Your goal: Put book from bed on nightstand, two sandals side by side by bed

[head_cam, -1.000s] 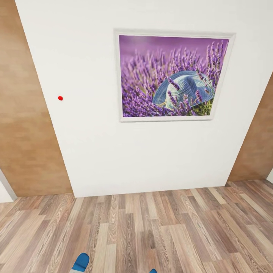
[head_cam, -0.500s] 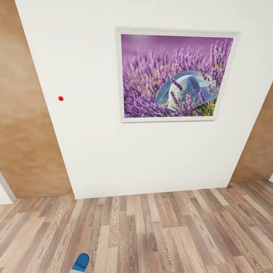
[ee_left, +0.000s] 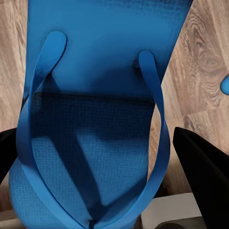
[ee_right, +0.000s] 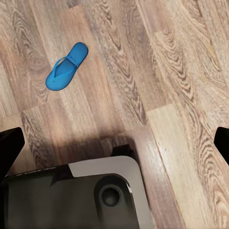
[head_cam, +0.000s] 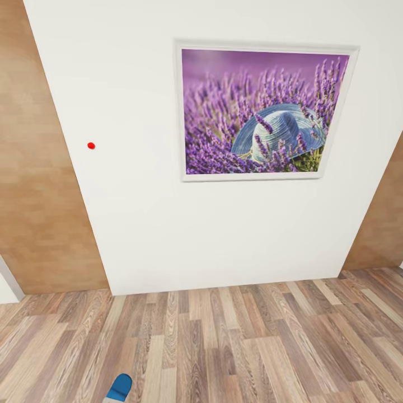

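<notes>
Ahead of us stood a white wall (head_cam: 168, 224) on a wood-plank floor (head_cam: 252, 347), tan panels either side, with a small red dot (head_cam: 90, 146) left of a framed lavender picture (head_cam: 263, 112). At the head view's bottom edge we saw a blue sandal tip (head_cam: 119, 387). Our left gripper (ee_left: 109, 152) had dark fingers (ee_left: 205, 171) flanking that sandal; we could not tell if it was clamped. The second sandal (ee_right: 66, 66) lay flat on the planks, long axis diagonal. Our right gripper (ee_right: 117, 143) hung splayed, grasping nothing.
</notes>
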Available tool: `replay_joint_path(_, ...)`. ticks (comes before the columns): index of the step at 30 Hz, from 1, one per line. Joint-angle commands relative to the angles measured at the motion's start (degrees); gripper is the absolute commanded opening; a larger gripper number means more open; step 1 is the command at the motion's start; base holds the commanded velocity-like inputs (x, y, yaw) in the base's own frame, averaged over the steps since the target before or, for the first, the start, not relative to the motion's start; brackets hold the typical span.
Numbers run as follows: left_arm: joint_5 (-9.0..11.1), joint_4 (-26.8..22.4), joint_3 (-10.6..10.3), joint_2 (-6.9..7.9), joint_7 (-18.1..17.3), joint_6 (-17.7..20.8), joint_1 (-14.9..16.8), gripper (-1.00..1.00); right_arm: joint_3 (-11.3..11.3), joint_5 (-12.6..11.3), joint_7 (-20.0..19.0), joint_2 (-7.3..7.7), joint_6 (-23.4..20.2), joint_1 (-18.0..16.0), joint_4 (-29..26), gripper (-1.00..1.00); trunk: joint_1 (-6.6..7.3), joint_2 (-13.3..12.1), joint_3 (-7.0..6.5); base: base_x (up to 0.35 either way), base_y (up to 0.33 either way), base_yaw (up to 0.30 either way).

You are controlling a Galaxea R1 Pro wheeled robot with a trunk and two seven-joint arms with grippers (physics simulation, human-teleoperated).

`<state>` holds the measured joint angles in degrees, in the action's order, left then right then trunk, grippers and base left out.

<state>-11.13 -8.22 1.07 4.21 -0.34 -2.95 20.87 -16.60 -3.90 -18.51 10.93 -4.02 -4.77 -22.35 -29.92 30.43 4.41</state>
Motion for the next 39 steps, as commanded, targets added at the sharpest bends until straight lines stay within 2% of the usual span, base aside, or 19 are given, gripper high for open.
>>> replay_joint_path(1,-0.5,0.0,0.1,0.01,-0.1,-0.2,0.1,-1.0,-0.4,-0.4,-0.4,-0.03,-0.4,0.0,-0.1,1.0,-0.03,0.1,0.11,0.022,0.027,0.0)
replay_joint_path(15,-0.5,0.0,0.1,-0.42,-0.1,-0.2,0.1,-1.0,-0.3,-0.3,-0.4,-0.16,-0.4,0.0,-0.1,1.0,-0.03,0.1,0.6,0.019,0.007,0.048)
replay_joint_path(39,-0.5,0.0,0.1,-0.43,-0.1,-0.2,0.1,-1.0,-0.3,-0.3,-0.4,-0.18,-0.4,0.0,-0.2,1.0,-0.03,0.1,1.36,0.105,0.029,0.058)
